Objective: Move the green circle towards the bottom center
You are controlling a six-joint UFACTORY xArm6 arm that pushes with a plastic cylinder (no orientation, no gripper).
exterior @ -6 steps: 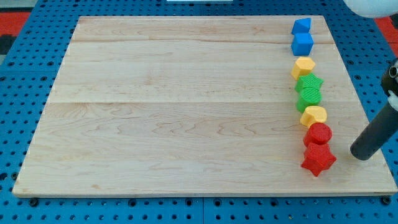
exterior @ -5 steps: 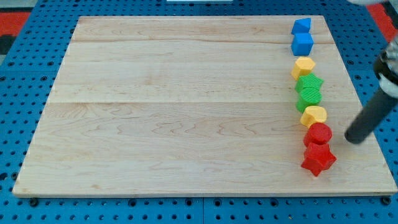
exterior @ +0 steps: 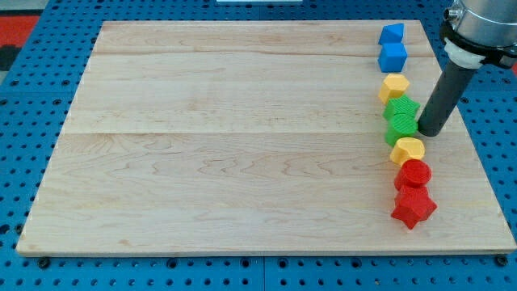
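**My tip sitting beside the green circle on the view's right**

The upper part of the arm (exterior: 478, 24) is running out of the view at the top right corner, so only its grey collar and the dark rod are showing. The two green blocks are pressing together, and their outlines are hard to separate. No writing or label is showing anywhere.

Eight blocks are lying in one column near the wooden board's (exterior: 242, 137) right edge: two blue, two yellow, two green, two red. From the top they are running: a blue block (exterior: 392, 33) of unclear shape, a blue cube (exterior: 393, 56), a yellow block (exterior: 394, 86), a green star (exterior: 401, 107), the green circle (exterior: 401, 127), a second yellow block (exterior: 408, 149), a red circle (exterior: 415, 173) and a red star (exterior: 414, 208).

My tip (exterior: 429, 131) is resting just right of the green circle, touching or nearly so; I cannot tell which. The rod is bare, grasping nothing, having no jaws to close
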